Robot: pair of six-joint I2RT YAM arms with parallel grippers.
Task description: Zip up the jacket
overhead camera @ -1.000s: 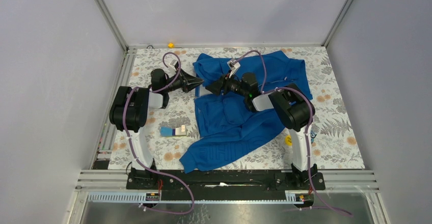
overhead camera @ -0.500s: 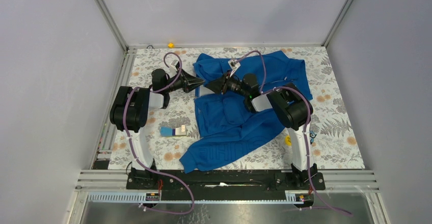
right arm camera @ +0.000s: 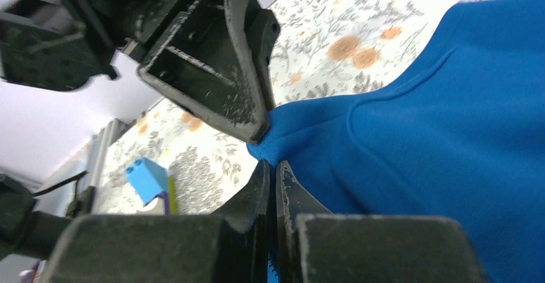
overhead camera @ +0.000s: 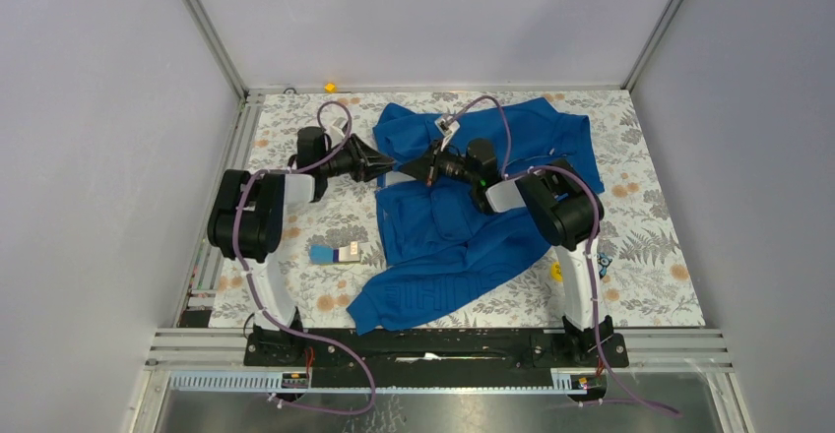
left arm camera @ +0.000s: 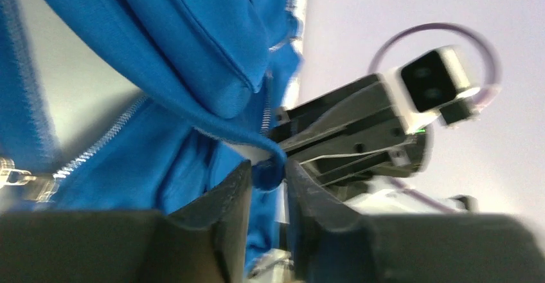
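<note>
I have both grippers at the left edge of the jacket (overhead camera: 448,231).
My left gripper (left arm camera: 267,169) is letting go of that edge; my right gripper (right arm camera: 272,169), just beside it, is clamped on the same fold.

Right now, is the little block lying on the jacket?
No, the block lies on the flowered table, beside the jacket and apart from it.

text: none legible | labels: none | numbers: none | signs: none
</note>
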